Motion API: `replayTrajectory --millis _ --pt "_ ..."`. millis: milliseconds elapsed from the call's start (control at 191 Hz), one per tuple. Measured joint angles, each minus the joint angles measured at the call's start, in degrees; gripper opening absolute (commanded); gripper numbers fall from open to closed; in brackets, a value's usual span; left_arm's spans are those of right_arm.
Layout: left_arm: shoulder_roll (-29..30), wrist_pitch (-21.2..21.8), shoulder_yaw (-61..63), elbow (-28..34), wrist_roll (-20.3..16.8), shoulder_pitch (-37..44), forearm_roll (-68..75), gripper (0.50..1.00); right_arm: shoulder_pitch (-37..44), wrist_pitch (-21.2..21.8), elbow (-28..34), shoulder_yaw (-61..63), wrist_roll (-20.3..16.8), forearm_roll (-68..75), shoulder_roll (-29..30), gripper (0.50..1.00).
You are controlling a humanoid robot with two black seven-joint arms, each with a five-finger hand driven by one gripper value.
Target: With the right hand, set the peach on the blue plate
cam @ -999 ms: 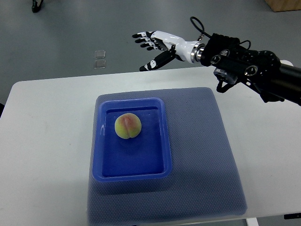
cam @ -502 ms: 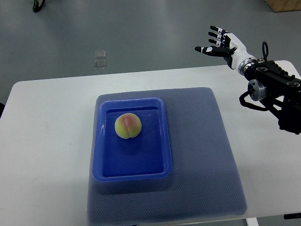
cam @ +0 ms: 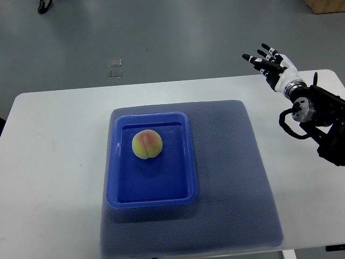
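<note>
A yellow-green peach (cam: 146, 145) with a pink blush lies in the back half of the blue plate (cam: 151, 198), a shallow rectangular tray. My right hand (cam: 266, 62) hovers over the table's far right corner, well away from the plate. Its fingers are spread and hold nothing. The black forearm runs off the right edge. My left arm does not show.
The plate rests on a grey-blue mat (cam: 237, 178) on a white table (cam: 54, 162). Beyond the table's far edge is grey floor with two small clear squares (cam: 114, 67). A brown box corner (cam: 325, 5) shows at the top right.
My right hand has pulled back to the right, from behind the plate to the table's far right corner, staying open. The peach has not moved.
</note>
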Motion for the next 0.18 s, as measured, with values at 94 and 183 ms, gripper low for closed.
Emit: replayTrajectory --millis 94,183 --pt "0.0 -0.02 0.0 0.0 0.0 0.0 0.0 1.0 -0.19 0.34 0.0 0.04 0.21 0.68 0.02 0.93" --pt "0.0 -0.02 0.0 0.0 0.0 0.0 0.0 1.0 -0.27 0.46 0.0 0.04 0.26 0.67 0.39 0.93"
